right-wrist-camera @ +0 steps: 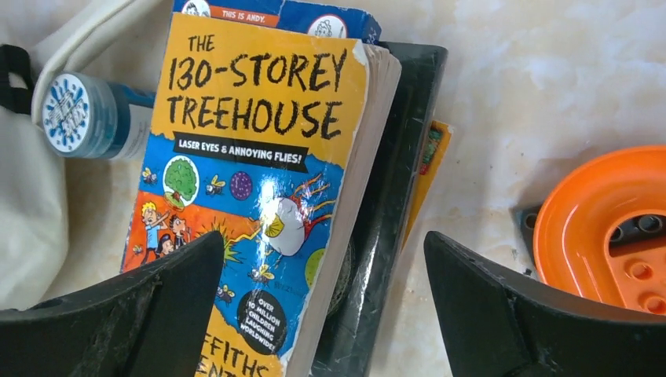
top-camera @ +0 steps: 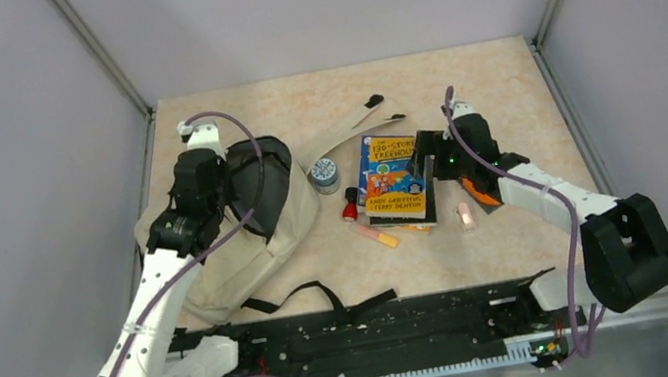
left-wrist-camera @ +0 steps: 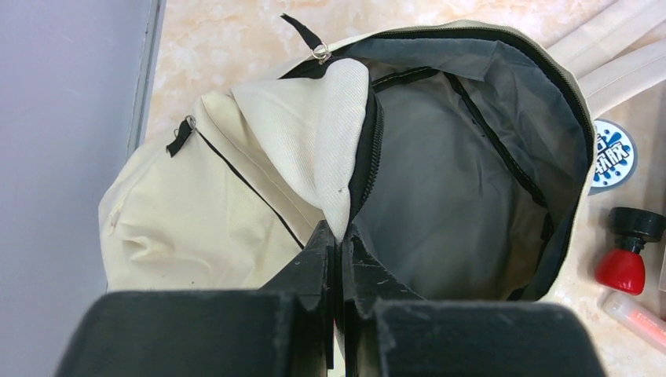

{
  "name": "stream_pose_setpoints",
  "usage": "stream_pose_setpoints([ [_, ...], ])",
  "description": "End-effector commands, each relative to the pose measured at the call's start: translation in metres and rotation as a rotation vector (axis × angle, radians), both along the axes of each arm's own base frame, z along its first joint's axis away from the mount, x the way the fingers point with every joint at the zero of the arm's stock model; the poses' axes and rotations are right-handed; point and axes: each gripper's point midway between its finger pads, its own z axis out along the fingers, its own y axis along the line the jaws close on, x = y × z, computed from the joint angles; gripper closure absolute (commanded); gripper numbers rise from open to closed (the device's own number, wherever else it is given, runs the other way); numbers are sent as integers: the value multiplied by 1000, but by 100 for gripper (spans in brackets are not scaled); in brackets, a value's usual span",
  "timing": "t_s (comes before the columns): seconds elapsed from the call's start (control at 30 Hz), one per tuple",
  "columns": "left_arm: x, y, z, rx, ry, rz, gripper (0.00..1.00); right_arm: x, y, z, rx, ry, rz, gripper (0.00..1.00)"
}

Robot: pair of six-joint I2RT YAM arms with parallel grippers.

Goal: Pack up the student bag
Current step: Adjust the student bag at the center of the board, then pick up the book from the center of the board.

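Observation:
The cream canvas student bag (top-camera: 245, 228) lies at the left with its mouth open, showing grey lining (left-wrist-camera: 448, 181). My left gripper (left-wrist-camera: 342, 229) is shut on the cream flap (left-wrist-camera: 314, 126) at the zipper edge and holds the mouth open. My right gripper (right-wrist-camera: 323, 243) is open, its jaws wide apart over the right edge of the paperback "The 130-Storey Treehouse" (right-wrist-camera: 251, 173), which lies on a black book or case (right-wrist-camera: 393, 196). The same book (top-camera: 392, 179) shows in the top view, with the right gripper (top-camera: 436, 164) at its right edge.
A blue-capped jar (top-camera: 324, 174), a red bottle with a black cap (top-camera: 350, 208) and an orange-pink tube (top-camera: 376, 235) lie between bag and books, and a small pink item (top-camera: 465, 215) lies to the right of the books. An orange round toy (right-wrist-camera: 612, 228) is beside the right gripper. Bag straps (top-camera: 369, 117) trail towards the back.

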Motion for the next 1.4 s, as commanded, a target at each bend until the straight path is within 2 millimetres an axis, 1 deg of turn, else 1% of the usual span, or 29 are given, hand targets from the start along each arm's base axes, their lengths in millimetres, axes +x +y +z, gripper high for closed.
stream_pose_setpoints([
  [0.0, 7, -5, 11, -39, -53, -9, 100, 17, 12, 39, 196, -125, 39, 6],
  [0.1, 7, -8, 9, -47, -46, -19, 100, 26, 8, 35, 248, -112, 39, 13],
  [0.17, 7, -9, 8, -50, -44, -22, 100, 30, 10, 32, 280, -100, 57, 21],
  [0.2, 7, -9, 9, -52, -46, -22, 100, 32, 11, 31, 292, -97, 61, 23],
  [0.37, 8, -11, 7, -56, -39, -34, 100, 42, 13, 17, 301, -62, 50, 26],
  [0.43, 8, -12, 8, -58, -39, -38, 100, 45, 11, 7, 294, -33, 37, 27],
  [0.6, 7, -13, 8, -60, -39, -43, 100, 48, 14, -4, 315, -9, 37, 32],
  [0.8, 8, -15, 6, -65, -34, -52, 100, 50, 23, -9, 379, -1, 55, 36],
  [1.07, 7, -16, 7, -67, -34, -57, 100, 58, 24, -24, 422, 21, 23, 38],
  [1.17, 7, -16, 7, -67, -33, -56, 100, 60, 25, -27, 438, 25, 15, 44],
  [1.27, 7, -15, 6, -64, -32, -55, 100, 62, 22, -26, 447, 15, 6, 54],
  [1.37, 7, -15, 7, -61, -34, -52, 100, 64, 18, -24, 444, 4, -8, 72],
])
